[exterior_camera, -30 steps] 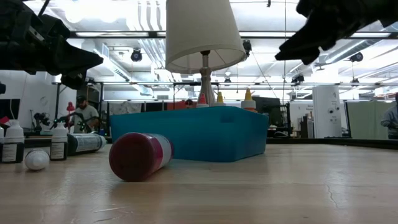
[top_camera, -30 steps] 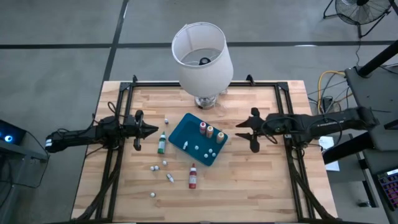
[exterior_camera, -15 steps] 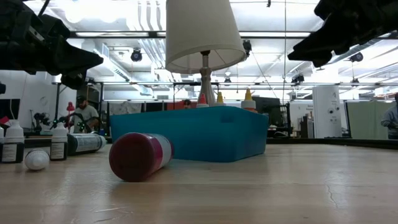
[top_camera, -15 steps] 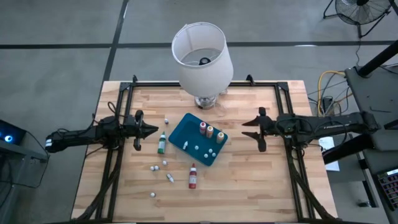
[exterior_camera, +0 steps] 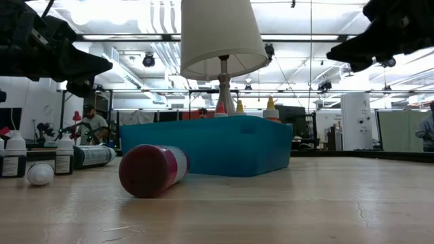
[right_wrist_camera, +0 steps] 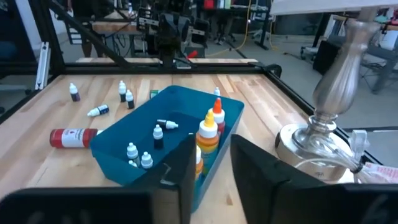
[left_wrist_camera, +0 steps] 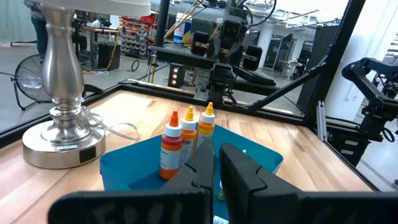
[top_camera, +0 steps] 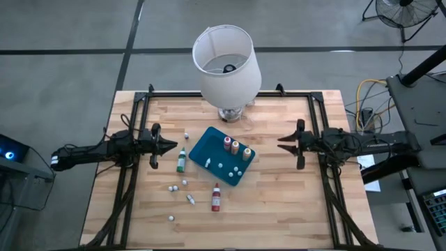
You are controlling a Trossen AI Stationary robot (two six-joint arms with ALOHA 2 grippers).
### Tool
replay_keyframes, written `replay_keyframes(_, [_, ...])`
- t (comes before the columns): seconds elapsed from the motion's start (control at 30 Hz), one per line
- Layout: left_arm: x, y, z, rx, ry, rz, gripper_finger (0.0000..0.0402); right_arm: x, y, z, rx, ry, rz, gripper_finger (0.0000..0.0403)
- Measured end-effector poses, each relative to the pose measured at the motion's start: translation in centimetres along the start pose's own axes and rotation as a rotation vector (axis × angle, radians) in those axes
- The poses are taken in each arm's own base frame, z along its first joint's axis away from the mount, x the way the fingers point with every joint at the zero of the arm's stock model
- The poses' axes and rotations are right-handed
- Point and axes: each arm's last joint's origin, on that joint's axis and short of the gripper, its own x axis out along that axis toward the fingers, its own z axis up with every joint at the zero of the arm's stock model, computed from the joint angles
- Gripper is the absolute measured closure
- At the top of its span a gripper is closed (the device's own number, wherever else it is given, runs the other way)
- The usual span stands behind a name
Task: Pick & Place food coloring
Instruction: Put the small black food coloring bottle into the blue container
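High view: wooden counter (top_camera: pixel 279 202) with a teal tray (top_camera: pixel 209 149) near its middle, set at an angle, just in front of a lamp (top_camera: pixel 226 63) with a white shade. Inside the tray, three squeeze bottles (top_camera: pixel 236 147) standing upright in a row along the edge nearest the lamp, plus a few small pale-capped vials (top_camera: pixel 221 166) scattered on the tray floor. Outside the tray, on the left arm's side: a green bottle (top_camera: pixel 181 161) lying flat just beside the tray, a red bottle (top_camera: pixel 216 197) lying flat below the tray's lower corner, and several tiny vials and caps (top_camera: pixel 178 187) dotted between and below them.

Left hand (top_camera: pixel 172 146) over the counter's left part, well apart from the tray, tips pointing toward the green bottle, fingers pressed fully together on nothing. Right hand (top_camera: pixel 282 143) over the counter's right part, clear of the tray, fingers (right_wrist_camera: pixel 261 167) parted by a narrow gap with nothing between them.

Low view: red bottle (exterior_camera: pixel 152 169) on its side in the foreground, round base toward the camera, in front of the tray's wall (exterior_camera: pixel 224 146); bottle tips showing above the rim. Both hands raised off the counter.

Left wrist view: orange and yellow bottles (left_wrist_camera: pixel 186 140) upright together in the tray's corner.
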Motion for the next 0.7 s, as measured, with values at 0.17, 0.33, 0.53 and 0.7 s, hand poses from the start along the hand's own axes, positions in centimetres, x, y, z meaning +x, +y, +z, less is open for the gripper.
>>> replay_keyframes(0.17, [0.0,0.0,0.0,0.000,0.000,0.000,0.0402,-0.6,-0.1,-1.1,0.011,-0.054,0.000,0.0359])
replay_keyframes(0.33, [0.0,0.0,0.0,0.000,0.000,0.000,0.0402,-1.0,-0.2,-1.9,0.018,-0.088,0.001,0.0389])
replay_keyframes(0.53, [0.0,0.0,0.0,0.000,0.000,0.000,0.0402,-1.4,-0.3,-2.9,0.029,-0.134,0.002,0.0394])
replay_keyframes(0.7, [0.0,0.0,0.0,0.000,0.000,0.000,0.0402,-1.7,-0.3,-3.3,0.034,-0.172,0.003,0.0395])
